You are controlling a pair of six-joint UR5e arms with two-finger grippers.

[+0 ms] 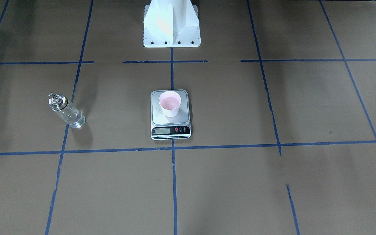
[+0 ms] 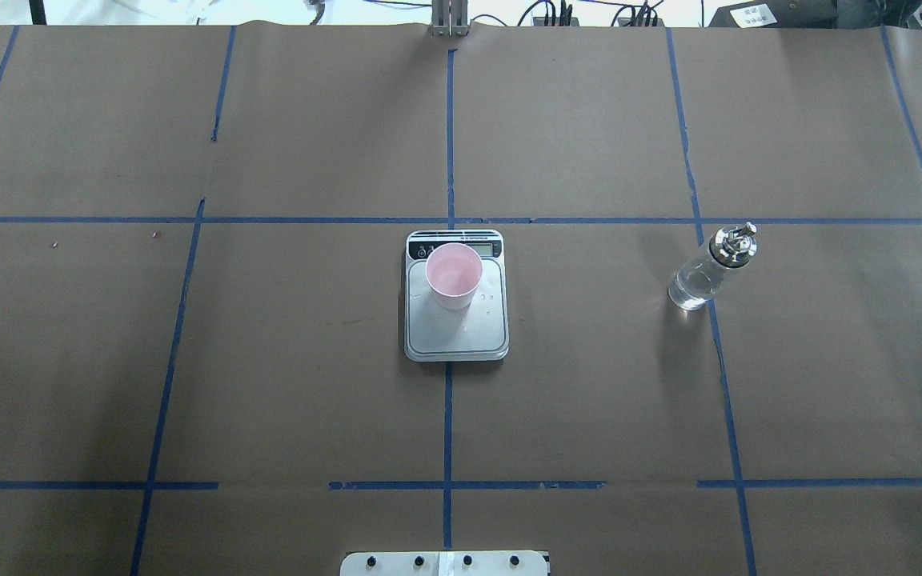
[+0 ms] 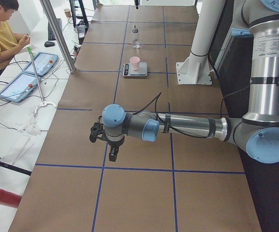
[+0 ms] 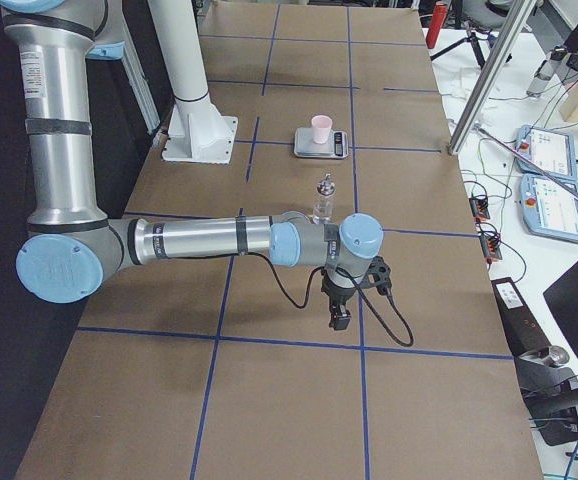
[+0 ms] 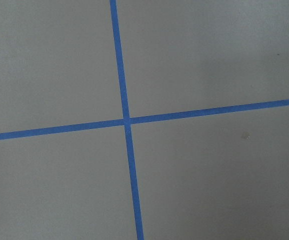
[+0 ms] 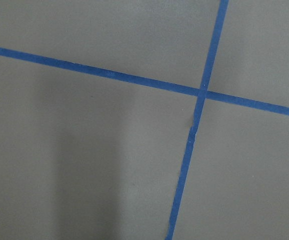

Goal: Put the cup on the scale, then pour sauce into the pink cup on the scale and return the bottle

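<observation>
Left gripper (image 3: pixel 112 154) shows only in the left side view and right gripper (image 4: pixel 340 319) only in the right one, and both are wide open. Each wrist camera sees just crossed blue tape (image 5: pixel 126 120) on brown paper (image 5: pixel 209 60). Overhead, the cup (image 2: pixel 454 276) stands on the scale (image 2: pixel 456 334), near its display. The bottle (image 2: pixel 705 272) stands upright, well apart on the robot's right.

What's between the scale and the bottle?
Nothing: only bare brown paper between the scale and the bottle, clearest in the overhead view.
</observation>
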